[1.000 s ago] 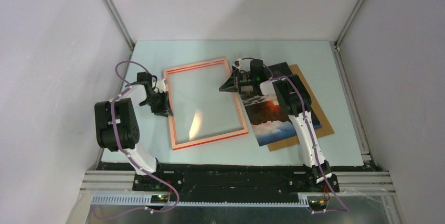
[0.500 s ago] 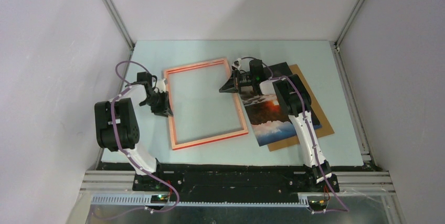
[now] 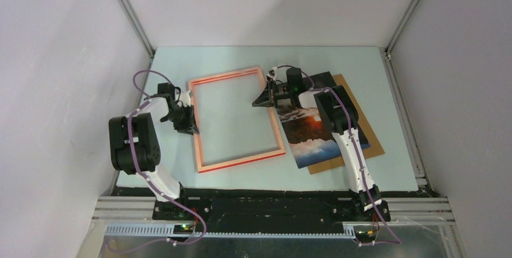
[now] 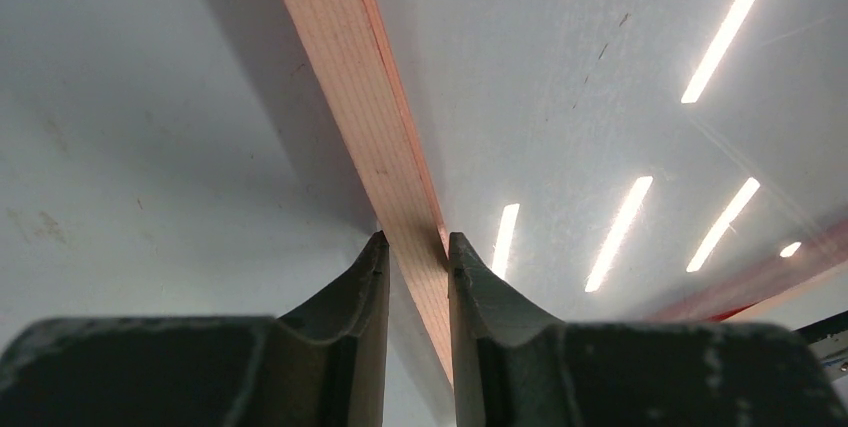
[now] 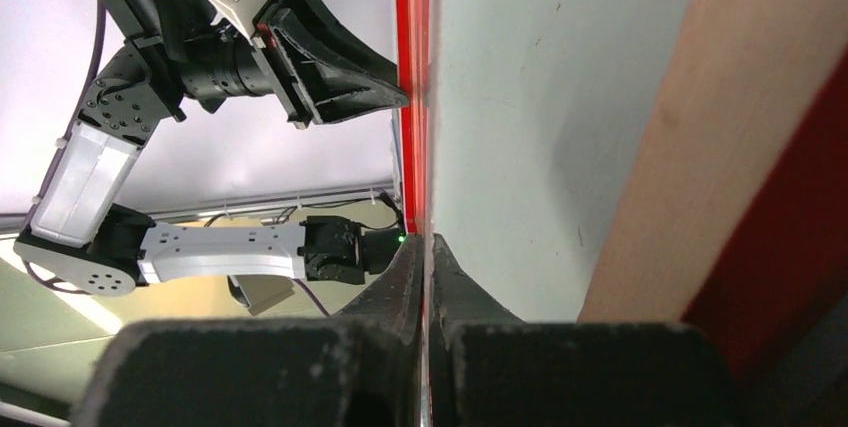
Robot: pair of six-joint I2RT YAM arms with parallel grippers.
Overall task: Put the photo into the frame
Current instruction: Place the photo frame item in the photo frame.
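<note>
Red frame (image 3: 241, 161), orange-and-blue photo (image 3: 305, 134)

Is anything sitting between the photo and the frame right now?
Only the right arm: it reaches over the photo, its pincer clamped on the edge of a clear sheet above the right rail of the frame. No loose object lies between them.

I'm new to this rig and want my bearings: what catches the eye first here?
The frame at mid-table, pinched from one side: the left gripper on its left rail, the right gripper on a clear sheet above it. To its right, the photo with its orange sun lies on a brown board.
</note>
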